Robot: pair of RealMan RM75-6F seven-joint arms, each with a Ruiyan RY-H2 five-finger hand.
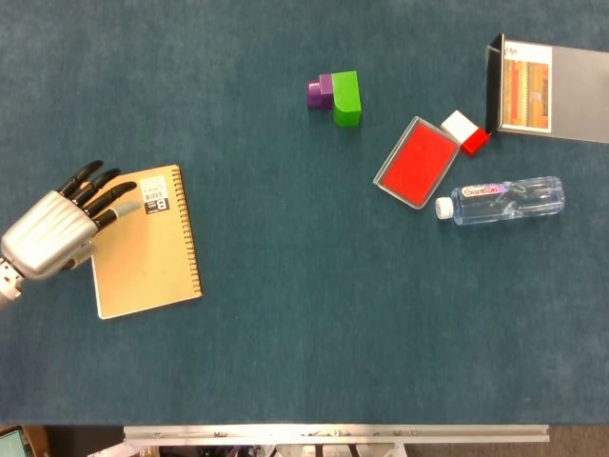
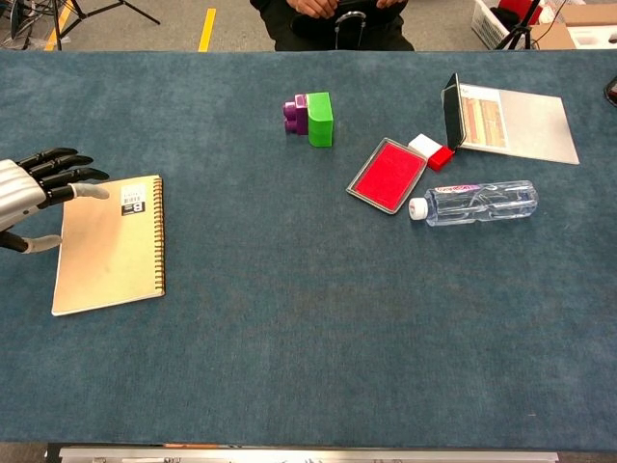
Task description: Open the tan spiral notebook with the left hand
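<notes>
At the far left of the blue-covered desk (image 1: 266,314), the left hand (image 1: 52,228) hovers by the left edge of the tan spiral notebook (image 1: 147,243), its dark fingers (image 2: 58,174) spread apart and holding nothing, the fingertips reaching over the notebook's upper left corner; whether they touch the cover cannot be told. The notebook lies flat and closed, its wire spiral along the right edge and a small white label (image 1: 154,196) near the top. Toward the middle, at the far side of the desk, a purple block (image 1: 319,91) sits touching a green block (image 1: 346,97). Further right, a red tray (image 1: 415,162) lies tilted, with a small red-and-white box (image 1: 464,131) just beside its upper corner. Below that a clear water bottle (image 1: 504,200) lies on its side, cap pointing left. At the far right lies an open book-like folder (image 1: 547,90). The right hand is out of sight in both views.
</notes>
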